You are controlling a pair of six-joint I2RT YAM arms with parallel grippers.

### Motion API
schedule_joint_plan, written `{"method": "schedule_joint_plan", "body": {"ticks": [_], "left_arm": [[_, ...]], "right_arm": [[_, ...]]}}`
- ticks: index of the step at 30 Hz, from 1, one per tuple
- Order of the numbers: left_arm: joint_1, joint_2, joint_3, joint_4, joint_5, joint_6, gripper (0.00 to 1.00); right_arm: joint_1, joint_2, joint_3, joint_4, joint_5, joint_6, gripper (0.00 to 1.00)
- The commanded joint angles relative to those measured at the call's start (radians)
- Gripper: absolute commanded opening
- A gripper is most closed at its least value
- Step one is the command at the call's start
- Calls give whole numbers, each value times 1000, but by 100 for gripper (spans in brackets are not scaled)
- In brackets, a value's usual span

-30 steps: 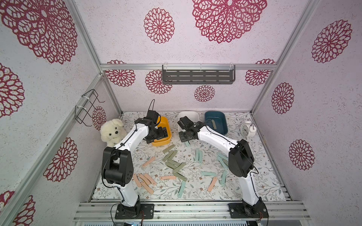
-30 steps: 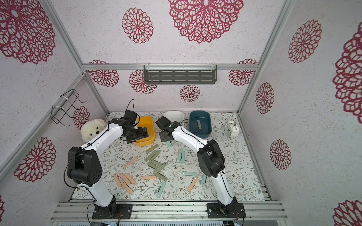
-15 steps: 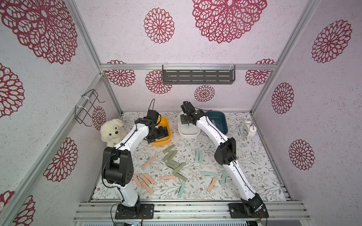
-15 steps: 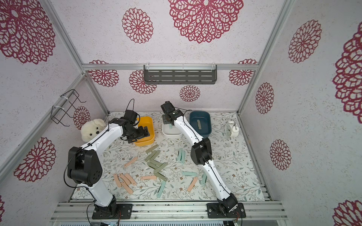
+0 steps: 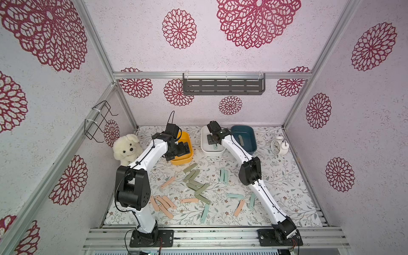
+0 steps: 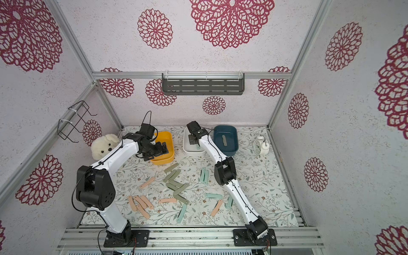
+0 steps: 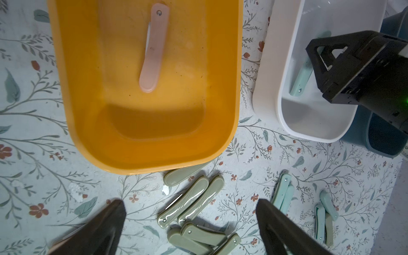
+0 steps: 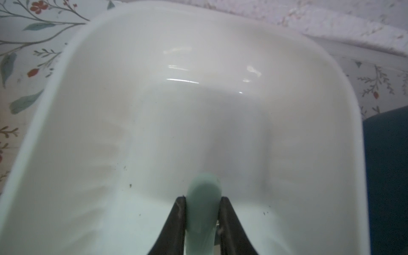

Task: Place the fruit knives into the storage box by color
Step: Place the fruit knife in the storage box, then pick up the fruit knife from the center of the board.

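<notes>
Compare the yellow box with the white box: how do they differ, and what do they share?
The yellow box holds a pink knife lying free on its floor; the white box has a mint knife gripped by the right tool. The yellow box is orange-yellow, the white box white. Both are open, round-cornered tubs.

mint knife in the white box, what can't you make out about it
- Right wrist view: the mint knife runs off the picture's edge between the fingers of the right gripper; pinched or loose, cannot tell.
- Left wrist view: the gripper's body hides its upper part.
- Both top views: tiny in the white box, mostly under the right arm.
</notes>
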Motion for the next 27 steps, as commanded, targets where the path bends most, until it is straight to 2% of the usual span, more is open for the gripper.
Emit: {"method": "schedule_joint_plan", "body": {"ticks": [1,5,15,22,27], "left_arm": [[-4,5,-12,6,-14,8,97],[-5,-32,-37,3,-28,-10,97],[-8,-159,-144,2,-58,-69,97],[-25,-291,-257,-17,-118,-138,97],[-34,-415,-388,-7,-137,-176,97]], "right_arm": [[-5,-33,42,30,17,-25,41],[-1,-70,42,14,1,-39,55],[58,-193,91,-74,-9,-99,80],[120,-248,91,-152,11,-116,87],[183,-298,91,-156,21,-135,97]]}}
